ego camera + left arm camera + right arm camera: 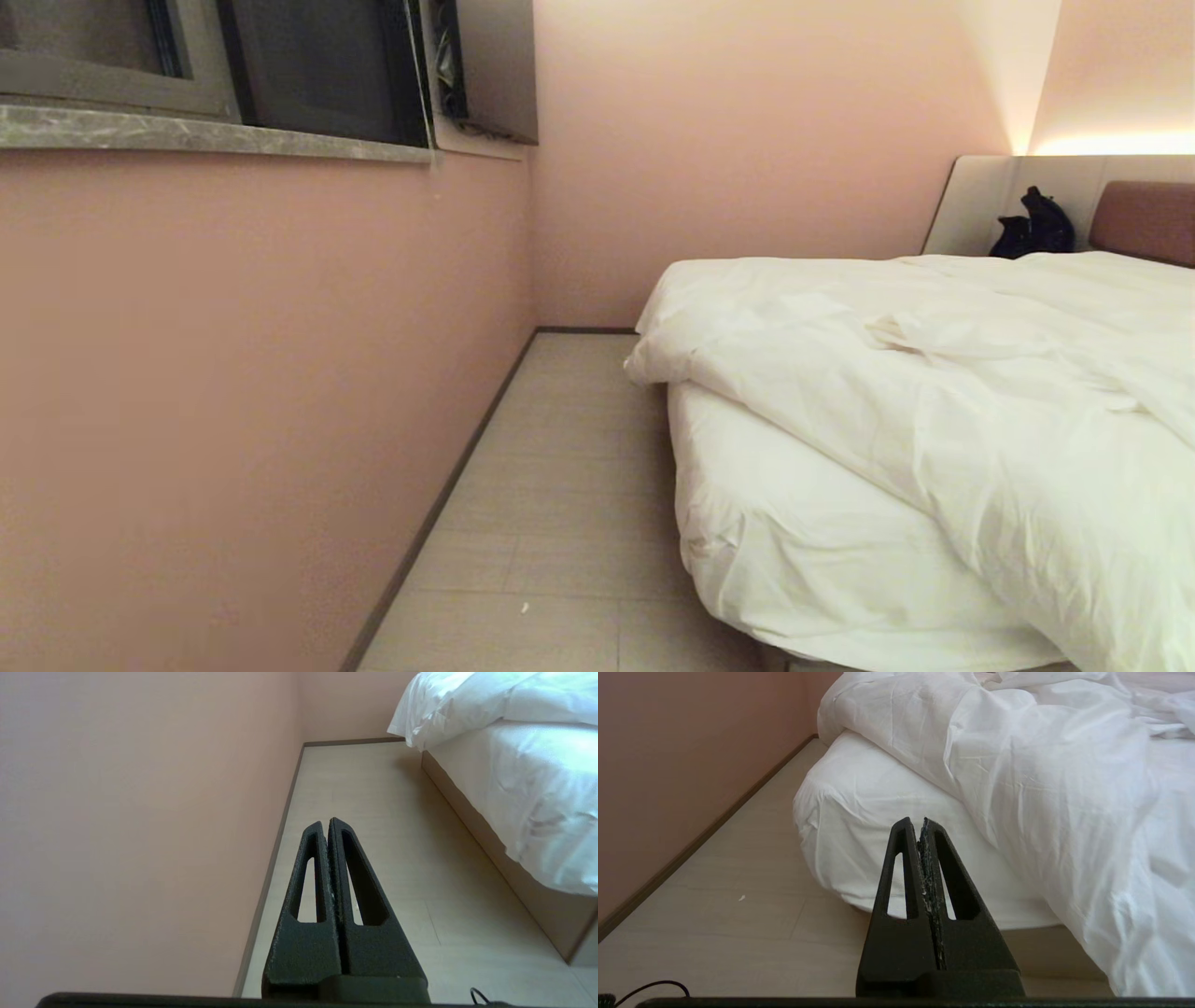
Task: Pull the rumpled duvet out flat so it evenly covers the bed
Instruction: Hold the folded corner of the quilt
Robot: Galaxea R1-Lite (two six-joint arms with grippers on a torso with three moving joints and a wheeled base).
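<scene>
Head view is showing the duvet (934,373) lying bunched and crooked, leaving the bed (794,551) bare at its near left corner, while the left gripper (325,822) and right gripper (916,820) are sitting pinched together, holding nothing, so all the pulling is waiting to be done

Legible text, labels, brands, numbers, signs: none were found in any of the three views.
</scene>
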